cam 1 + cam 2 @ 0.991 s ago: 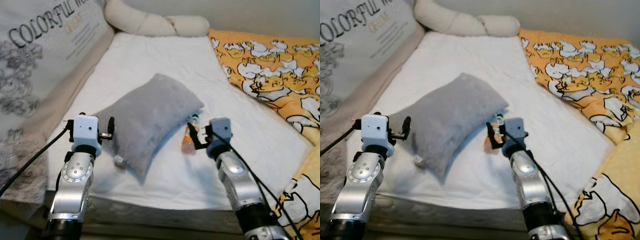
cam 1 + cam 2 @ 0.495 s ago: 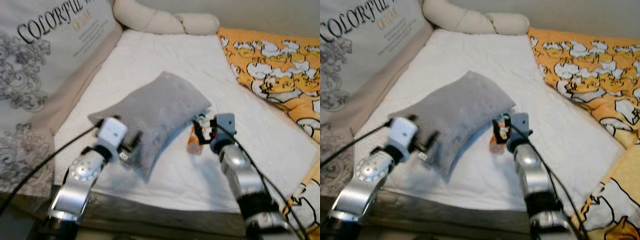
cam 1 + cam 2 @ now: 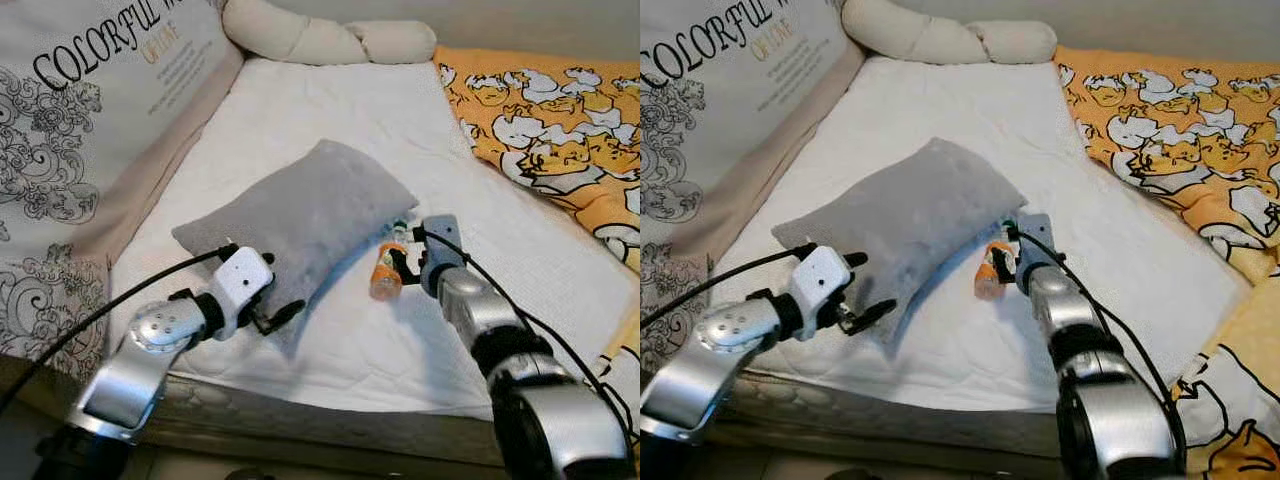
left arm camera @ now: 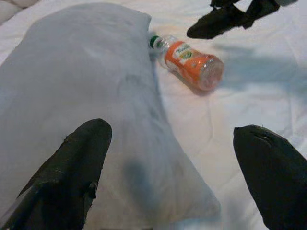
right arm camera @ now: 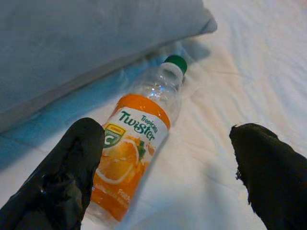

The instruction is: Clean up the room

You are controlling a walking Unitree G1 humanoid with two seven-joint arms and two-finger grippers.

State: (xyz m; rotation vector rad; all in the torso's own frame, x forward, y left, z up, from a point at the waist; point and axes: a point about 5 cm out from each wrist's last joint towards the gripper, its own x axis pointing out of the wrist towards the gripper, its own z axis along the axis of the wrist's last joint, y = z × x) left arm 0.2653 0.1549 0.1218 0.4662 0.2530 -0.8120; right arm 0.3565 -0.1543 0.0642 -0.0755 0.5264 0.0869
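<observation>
A grey pillow (image 3: 300, 205) lies slantwise on the white sheet (image 3: 330, 110) of a bed. Beside its right edge lies an orange Twister bottle (image 3: 385, 275) with a green cap, on its side. My left gripper (image 3: 278, 288) is open at the pillow's near corner; in the left wrist view its fingers (image 4: 72, 172) straddle that corner of the pillow (image 4: 86, 96), with the bottle (image 4: 192, 60) beyond. My right gripper (image 3: 403, 262) is open just right of the bottle; in the right wrist view the bottle (image 5: 136, 143) lies by one finger (image 5: 57, 182), not held.
An orange duck-print blanket (image 3: 560, 130) covers the bed's right side. A cream bolster (image 3: 320, 40) lies along the far end. A printed fabric panel (image 3: 80, 120) walls the left side. The bed's near edge (image 3: 350, 420) runs just below my arms.
My left gripper has swung in from the left to the pillow's near corner. The right gripper has reached forward alongside the bottle. The camera has shifted slightly.
</observation>
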